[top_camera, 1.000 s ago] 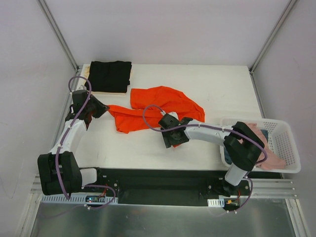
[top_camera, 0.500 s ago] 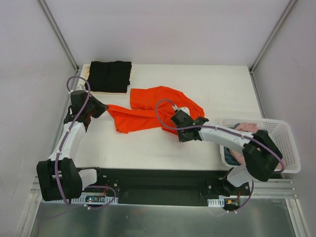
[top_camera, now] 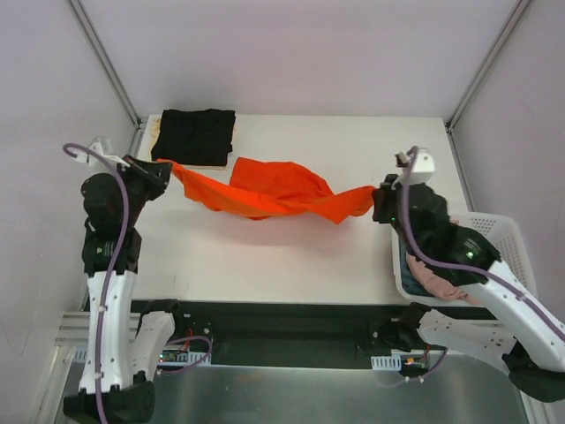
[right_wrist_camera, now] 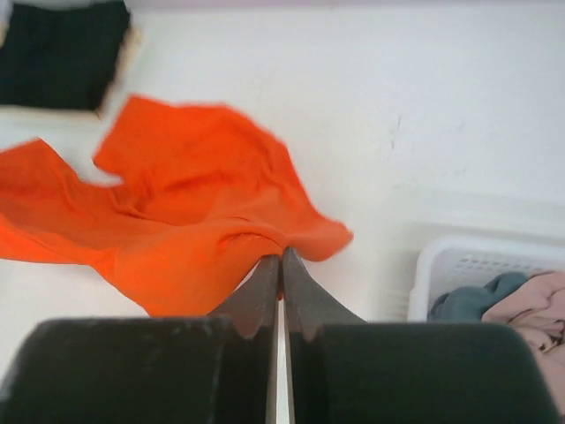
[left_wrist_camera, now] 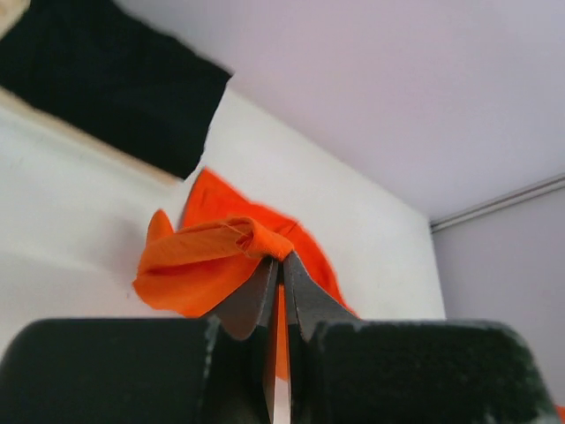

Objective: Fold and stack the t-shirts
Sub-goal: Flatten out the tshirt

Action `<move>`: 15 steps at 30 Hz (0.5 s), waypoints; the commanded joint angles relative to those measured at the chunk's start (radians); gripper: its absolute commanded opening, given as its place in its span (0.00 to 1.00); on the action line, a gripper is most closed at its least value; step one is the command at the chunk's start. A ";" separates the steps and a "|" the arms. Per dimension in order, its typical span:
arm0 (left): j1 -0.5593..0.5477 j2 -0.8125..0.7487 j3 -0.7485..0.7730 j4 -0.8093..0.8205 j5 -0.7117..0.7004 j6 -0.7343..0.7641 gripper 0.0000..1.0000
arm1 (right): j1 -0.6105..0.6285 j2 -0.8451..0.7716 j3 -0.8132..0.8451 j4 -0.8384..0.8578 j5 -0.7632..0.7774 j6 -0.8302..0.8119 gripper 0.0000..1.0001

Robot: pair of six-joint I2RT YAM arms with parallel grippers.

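A bright orange t-shirt point(top_camera: 269, 190) hangs stretched above the table between both arms. My left gripper point(top_camera: 165, 168) is shut on its left end; in the left wrist view the cloth point(left_wrist_camera: 216, 256) bunches at the left gripper point(left_wrist_camera: 281, 261). My right gripper point(top_camera: 380, 199) is shut on the right end, and the right wrist view shows orange cloth point(right_wrist_camera: 177, 221) pinched at the right gripper point(right_wrist_camera: 281, 254). A folded black t-shirt point(top_camera: 196, 135) lies on a cream one point(top_camera: 190, 163) at the table's back left.
A white lattice basket point(top_camera: 508, 256) at the table's right edge holds pink point(top_camera: 441, 278) and dark blue cloth point(right_wrist_camera: 468, 300). Metal frame posts stand at the back corners point(top_camera: 106, 62).
The right gripper closed on the orange shirt's right end and swung up to the right. The left arm lifted its end too, so the shirt rose off the table and stretched out.
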State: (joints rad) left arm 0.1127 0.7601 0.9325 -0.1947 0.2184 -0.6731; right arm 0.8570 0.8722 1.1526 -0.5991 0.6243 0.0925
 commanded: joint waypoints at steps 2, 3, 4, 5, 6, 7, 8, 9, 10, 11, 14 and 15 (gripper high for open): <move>0.002 -0.166 0.192 -0.021 -0.099 -0.011 0.00 | -0.001 -0.120 0.188 -0.016 0.037 -0.149 0.01; 0.002 -0.204 0.218 -0.038 -0.111 -0.003 0.00 | -0.003 -0.133 0.217 -0.015 0.016 -0.163 0.01; 0.002 -0.221 0.242 -0.043 -0.126 0.001 0.00 | -0.003 -0.150 0.251 -0.014 -0.017 -0.195 0.01; 0.002 -0.235 0.297 -0.046 -0.128 0.006 0.00 | -0.001 -0.159 0.309 -0.014 -0.094 -0.203 0.01; 0.002 -0.258 0.325 -0.052 -0.126 0.015 0.00 | -0.003 -0.165 0.343 -0.016 -0.144 -0.209 0.01; 0.004 -0.265 0.382 -0.061 -0.120 0.021 0.00 | -0.001 -0.170 0.373 -0.019 -0.200 -0.232 0.01; 0.004 -0.269 0.409 -0.069 -0.108 0.024 0.00 | -0.003 -0.167 0.444 -0.027 -0.298 -0.240 0.01; 0.004 -0.277 0.437 -0.074 -0.097 0.032 0.00 | -0.001 -0.164 0.479 -0.051 -0.331 -0.243 0.01; 0.004 -0.278 0.486 -0.084 -0.084 0.036 0.00 | -0.001 -0.150 0.513 -0.066 -0.362 -0.249 0.01; 0.004 -0.280 0.508 -0.087 -0.062 0.040 0.00 | -0.003 -0.141 0.553 -0.080 -0.404 -0.266 0.01; 0.004 -0.278 0.574 -0.104 -0.042 0.046 0.00 | -0.003 -0.104 0.665 -0.120 -0.423 -0.290 0.01; 0.004 -0.275 0.584 -0.106 -0.037 0.047 0.00 | -0.003 -0.093 0.709 -0.131 -0.405 -0.295 0.01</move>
State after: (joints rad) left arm 0.1127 0.4744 1.4609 -0.2775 0.1528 -0.6548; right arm 0.8570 0.7258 1.7485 -0.6827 0.3023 -0.1318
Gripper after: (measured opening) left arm 0.009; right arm 0.018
